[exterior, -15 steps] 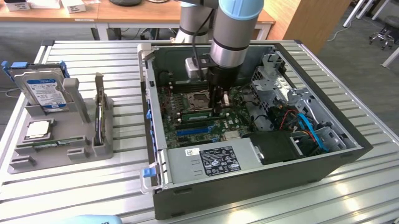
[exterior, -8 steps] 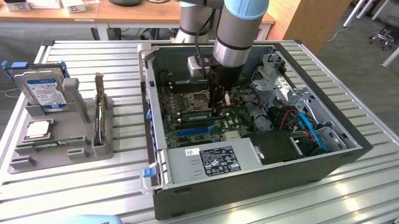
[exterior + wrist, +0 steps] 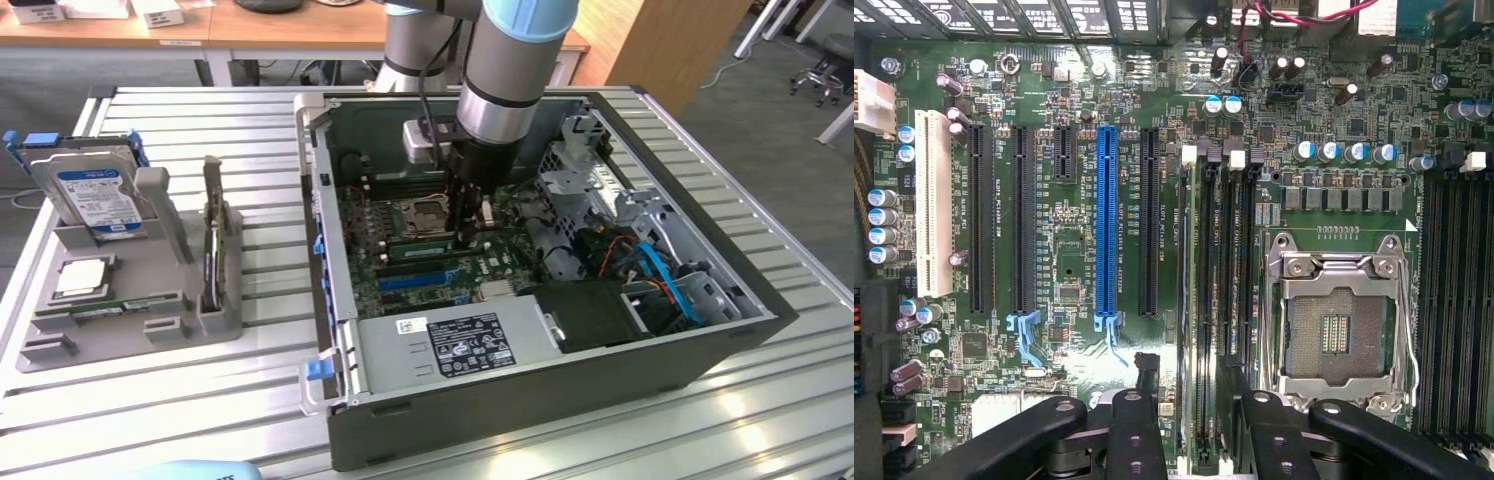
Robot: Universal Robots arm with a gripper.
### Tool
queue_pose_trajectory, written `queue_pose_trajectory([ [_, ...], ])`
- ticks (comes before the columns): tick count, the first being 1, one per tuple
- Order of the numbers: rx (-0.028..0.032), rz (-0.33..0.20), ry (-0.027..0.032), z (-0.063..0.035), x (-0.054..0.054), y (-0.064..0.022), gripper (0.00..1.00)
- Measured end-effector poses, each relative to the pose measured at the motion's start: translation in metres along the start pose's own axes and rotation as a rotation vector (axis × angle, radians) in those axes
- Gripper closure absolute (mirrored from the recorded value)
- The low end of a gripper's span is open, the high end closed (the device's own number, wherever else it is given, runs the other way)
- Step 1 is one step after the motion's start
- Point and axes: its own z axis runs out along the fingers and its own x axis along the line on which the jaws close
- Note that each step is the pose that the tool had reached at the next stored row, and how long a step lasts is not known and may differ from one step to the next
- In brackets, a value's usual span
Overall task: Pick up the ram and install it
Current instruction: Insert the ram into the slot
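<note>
your gripper [image 3: 1189, 440] hung partly open inside the computer case [image 3: 534, 390], right above the row of memory slots [image 3: 1216, 300] beside the empty processor socket [image 3: 1339, 325], and it held nothing. a ram stick [image 3: 1199, 330] seemed already seated in a slot between the fingers [image 3: 1134, 440], its long axis along the slot. seen edge-on, you couldn't confirm its latches. the tray [image 3: 127, 320] on the table [image 3: 747, 420] held a drive [image 3: 94, 195].

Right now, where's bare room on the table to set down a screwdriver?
Bare slats lie between the grey parts tray and the open computer case, and along the table edge in front of both. Inside the case it is crowded: gripper over the motherboard, cables beside.
</note>
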Motion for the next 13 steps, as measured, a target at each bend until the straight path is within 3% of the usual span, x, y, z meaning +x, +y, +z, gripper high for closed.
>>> queue_pose_trajectory([
  [6,-0.0003,0.0,0.0001,-0.0012,0.0,0.0,0.64],
  [13,-0.0018,0.0,0.0004,-0.0099,-0.0002,0.0002,0.64],
])
